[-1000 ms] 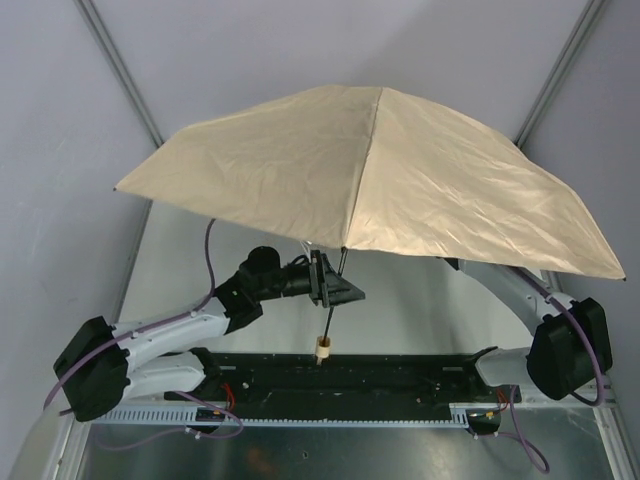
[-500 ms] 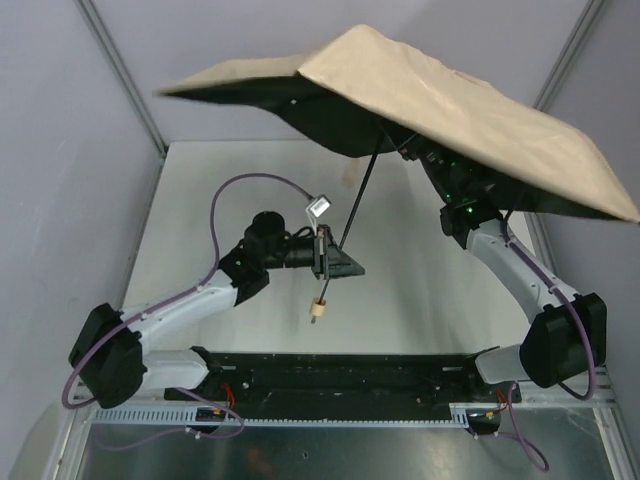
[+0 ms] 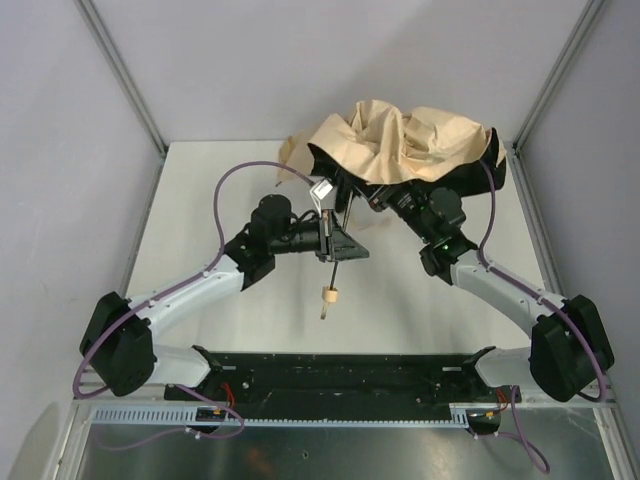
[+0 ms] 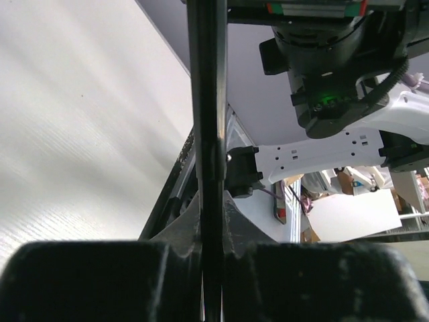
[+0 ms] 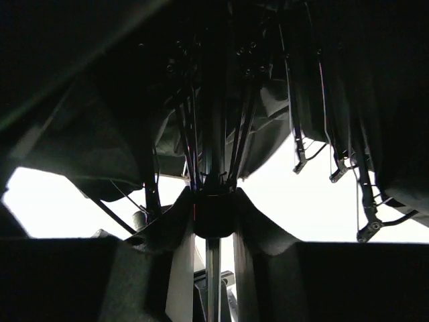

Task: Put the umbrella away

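Note:
The umbrella's tan canopy (image 3: 400,135) hangs collapsed and crumpled at the back right, above the table. Its thin black shaft (image 3: 336,262) slants down to the small wooden handle (image 3: 328,294). My left gripper (image 3: 340,248) is shut on the shaft, which runs straight up between its jaws in the left wrist view (image 4: 206,134). My right gripper (image 3: 385,200) is shut on the black runner (image 5: 214,213) where the folded ribs (image 5: 236,121) meet, under the dark canopy folds (image 5: 94,134).
Grey walls and slanted metal frame posts (image 3: 120,70) close in the white table (image 3: 200,200). The black base rail (image 3: 340,375) runs along the near edge. A purple cable (image 3: 250,172) arcs over the left arm.
The open canopy has tilted, then collapsed into a crumpled bundle at the back right. The right gripper and runner moved down toward the left gripper. The left gripper moved slightly back and shut on the shaft.

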{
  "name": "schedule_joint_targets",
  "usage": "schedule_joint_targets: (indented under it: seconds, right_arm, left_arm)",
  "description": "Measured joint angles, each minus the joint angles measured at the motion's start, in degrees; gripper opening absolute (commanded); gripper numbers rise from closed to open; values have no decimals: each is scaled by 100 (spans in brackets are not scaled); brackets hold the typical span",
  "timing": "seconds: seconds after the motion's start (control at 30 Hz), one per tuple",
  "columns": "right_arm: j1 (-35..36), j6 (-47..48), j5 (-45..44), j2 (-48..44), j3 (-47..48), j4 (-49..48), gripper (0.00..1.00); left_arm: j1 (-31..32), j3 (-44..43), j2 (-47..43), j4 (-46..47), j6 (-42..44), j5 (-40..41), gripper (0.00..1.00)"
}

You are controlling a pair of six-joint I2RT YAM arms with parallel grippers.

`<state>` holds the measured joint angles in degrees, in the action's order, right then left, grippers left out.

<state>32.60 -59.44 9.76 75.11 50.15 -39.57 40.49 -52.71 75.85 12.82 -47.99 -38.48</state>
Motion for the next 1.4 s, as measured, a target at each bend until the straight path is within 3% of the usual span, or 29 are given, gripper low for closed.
schedule_joint_targets:
  seconds: [0.2,0.27,0.37,0.53,0.6,0.73,0.9,1.17,1.4]
  right_arm:
    - [-328,-592,669,232,-22,-743,0]
    - [-492,-815,883,402,-22,-909,0]
    - [-651,-999,994,562,-22,-990,0]
    - [-826,-1156,1073,621,-22,-1152,0]
    - [-835,-1152,1119,621,-22,-1233,0]
    - [-796,-1062,1244,621,-22,-1263,0]
    - [-710,-739,1279,540,-33,-1056,0]
    - [-444,-11,883,-133,-160,-450,0]
    - [-44,210,334,-529,-669,-553,0]
  left_arm:
    - [52,334,-313,518,-42,315,49]
    - [46,684,-643,636,-61,509,60]
    - [66,1169,-1084,713,-90,723,65]
    - [234,1722,-1257,778,-114,905,66]
    - [315,1755,-1165,765,-120,975,63]
    - [457,1700,-984,850,-107,981,30]
    - [538,1460,-857,863,-50,979,4]
    - [555,1185,-710,608,79,656,0]
    - [590,1165,-927,153,350,627,0]
